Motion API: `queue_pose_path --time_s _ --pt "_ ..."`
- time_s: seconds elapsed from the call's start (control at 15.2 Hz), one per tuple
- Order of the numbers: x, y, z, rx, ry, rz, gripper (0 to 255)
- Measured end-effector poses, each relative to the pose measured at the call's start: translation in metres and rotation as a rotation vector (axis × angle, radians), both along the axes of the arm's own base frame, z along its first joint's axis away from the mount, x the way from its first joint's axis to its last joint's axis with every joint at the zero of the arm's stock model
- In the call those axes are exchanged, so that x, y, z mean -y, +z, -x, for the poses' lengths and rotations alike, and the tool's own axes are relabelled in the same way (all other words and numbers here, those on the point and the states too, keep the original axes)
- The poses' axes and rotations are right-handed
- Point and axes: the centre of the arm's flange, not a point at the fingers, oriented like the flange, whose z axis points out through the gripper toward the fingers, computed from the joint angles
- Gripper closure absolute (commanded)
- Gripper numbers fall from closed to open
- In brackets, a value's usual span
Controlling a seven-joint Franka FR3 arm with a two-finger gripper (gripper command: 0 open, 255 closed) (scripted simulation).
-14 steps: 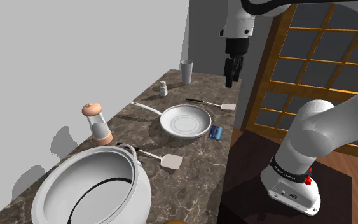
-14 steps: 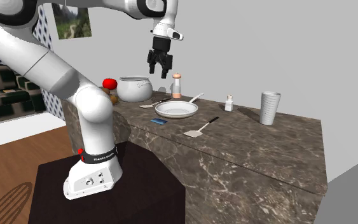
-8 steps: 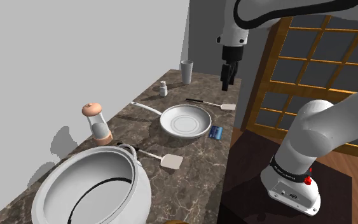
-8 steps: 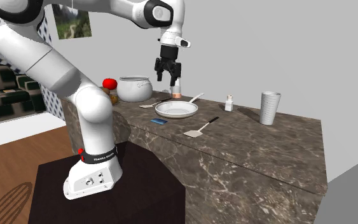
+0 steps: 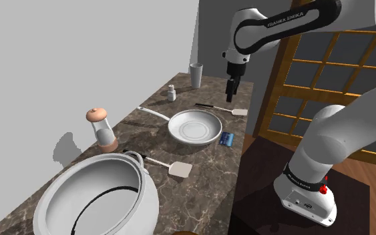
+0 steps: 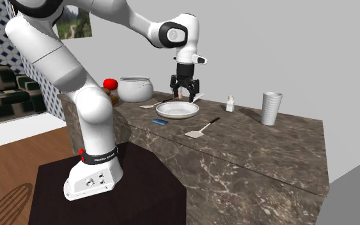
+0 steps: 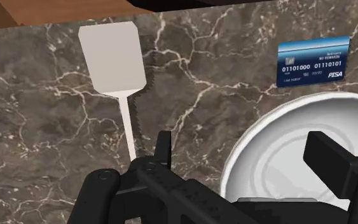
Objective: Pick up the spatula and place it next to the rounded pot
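**Approach stage.** The end effector (image 5: 232, 90), fingers spread wide and empty, hangs above the worktop (image 5: 210, 160). Grasp, carry and placement beside the rounded pot (image 5: 59, 200), close to it, are not yet done. The spatula (image 7: 112, 58) lies flat just beneath the fingers, untouched: pale square blade, thin pale neck, dark handle.

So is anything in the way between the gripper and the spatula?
No, nothing visible. The open gripper hangs above the spatula handle with only air between. On the way to the pot, though, the pan sits between them.
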Motion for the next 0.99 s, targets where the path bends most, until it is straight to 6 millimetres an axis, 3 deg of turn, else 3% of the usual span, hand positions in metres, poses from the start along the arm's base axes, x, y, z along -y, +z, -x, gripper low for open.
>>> queue_pose_path --time_s 0.66,0.99 --pt "0.058 -0.073 -0.069 0.093 0.077 0.04 0" --pt "0.062 -0.1 -0.076 0.1 0.083 0.044 0"
